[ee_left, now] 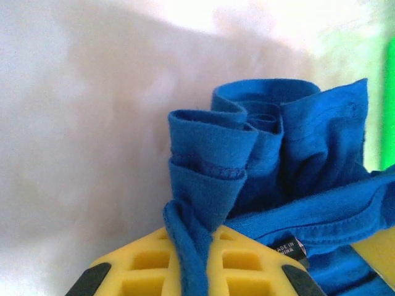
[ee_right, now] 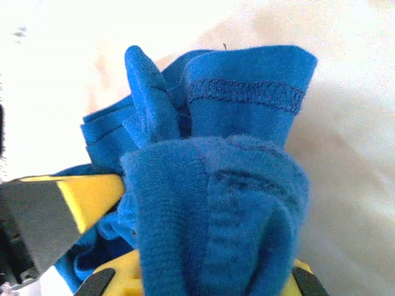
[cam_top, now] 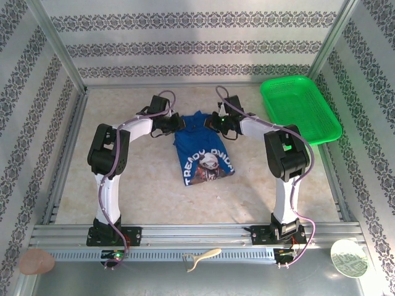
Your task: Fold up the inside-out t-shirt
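The royal-blue t-shirt (cam_top: 202,154) lies bunched in the middle of the table, with its round graphic and pale lettering facing up. My left gripper (cam_top: 175,126) is at the shirt's far left corner. It is shut on a hemmed fold of the t-shirt (ee_left: 203,185), which is pinched between its yellow fingers (ee_left: 142,265). My right gripper (cam_top: 216,123) is at the far right corner, shut on a thick wad of the t-shirt (ee_right: 216,203) that covers most of its fingers (ee_right: 117,274). The two grippers are close together.
A green mesh basket (cam_top: 299,110) sits at the back right of the table. Patterned walls and metal posts enclose the table on three sides. An aluminium rail (cam_top: 197,234) runs along the near edge between the arm bases.
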Available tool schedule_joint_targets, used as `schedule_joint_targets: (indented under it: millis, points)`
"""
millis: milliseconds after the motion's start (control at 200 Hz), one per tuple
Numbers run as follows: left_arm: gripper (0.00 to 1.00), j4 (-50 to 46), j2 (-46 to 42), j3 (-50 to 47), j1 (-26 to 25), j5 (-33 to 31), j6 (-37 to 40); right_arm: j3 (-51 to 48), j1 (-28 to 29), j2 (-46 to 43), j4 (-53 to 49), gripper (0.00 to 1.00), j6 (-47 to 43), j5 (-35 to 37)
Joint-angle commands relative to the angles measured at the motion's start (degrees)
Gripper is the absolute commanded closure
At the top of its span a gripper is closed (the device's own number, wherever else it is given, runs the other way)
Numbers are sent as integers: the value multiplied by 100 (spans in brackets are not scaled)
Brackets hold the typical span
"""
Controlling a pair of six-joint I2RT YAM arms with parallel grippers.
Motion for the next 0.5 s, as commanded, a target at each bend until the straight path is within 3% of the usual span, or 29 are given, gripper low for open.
schedule_joint_targets:
  millis: [0, 150, 245, 355, 495]
  points:
    - [100, 256, 45, 1038, 248, 344, -73, 911, -147, 118, 693, 100, 493, -370]
    - [100, -300, -110, 2223, 267, 451, 185, 1852, -193, 43, 661, 100, 474, -512]
    - [100, -297, -491, 2188, 259, 593, 223, 1731, -164, -325, 690, 100, 196, -490]
    - [100, 84, -1181, 1160, 140, 720, 269, 659, -59, -1012, 1119, 100, -80, -317]
    - [100, 1055, -2161, -914, -211, 744, 370, -1934, 339, -1990, 2407, 100, -54, 160]
